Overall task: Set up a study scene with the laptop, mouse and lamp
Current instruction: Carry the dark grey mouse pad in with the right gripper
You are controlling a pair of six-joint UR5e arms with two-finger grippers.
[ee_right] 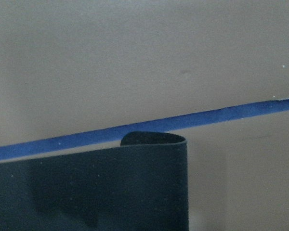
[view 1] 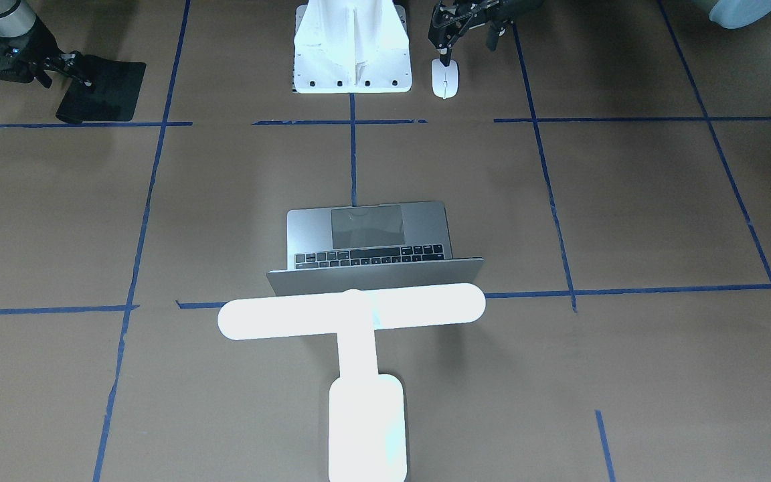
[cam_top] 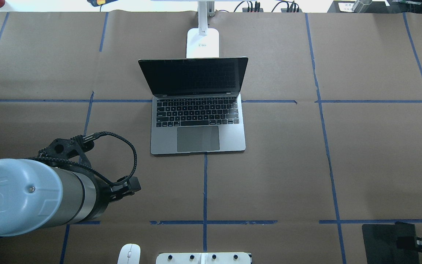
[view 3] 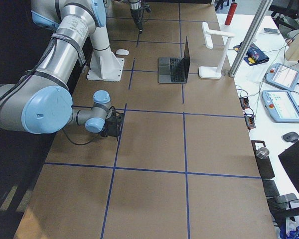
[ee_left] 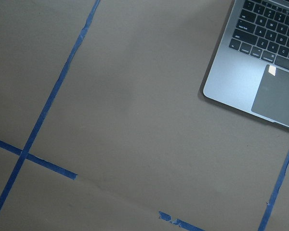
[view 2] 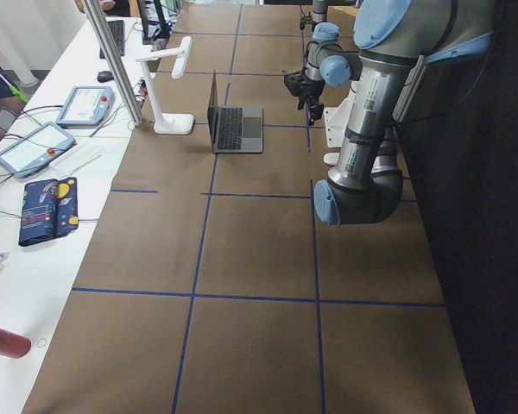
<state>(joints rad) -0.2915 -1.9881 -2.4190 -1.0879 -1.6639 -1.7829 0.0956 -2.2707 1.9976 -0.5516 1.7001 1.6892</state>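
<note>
While the laptop (cam_top: 198, 124) stood open in the middle of the overhead view, its dark screen faced the bottom of the frame. Its keyboard and trackpad lay flat on the brown paper-covered tabletop (cam_top: 361, 154).

The lamp (view 1: 352, 321) glowed white in the lower middle of the front-facing view. Its long bar reached across above the laptop's lid, and its base stood just behind that lid, at the top middle of the overhead view.

The mouse (view 1: 446, 79) lay at the top of the front-facing view, just right of the white bolted pedestal (view 1: 352, 63) and well apart from the laptop.

The left gripper (view 2: 302, 93) hung above the tabletop in the upper middle of the left side view, pointing down. In the front-facing view it showed at the top edge, right over the mouse, and its jaws were spread wide open.

The right gripper (view 1: 76, 75) sat at the upper left of the front-facing view, at the left edge of a black mat (view 1: 111, 87) whose near corner curled up off the tabletop. The right wrist view showed that curled corner close up beside a blue tape line (ee_right: 221, 115). It did not show the jaws, but they were open and did not pinch the mat.

The left wrist view caught a corner of the laptop at its upper right.
</note>
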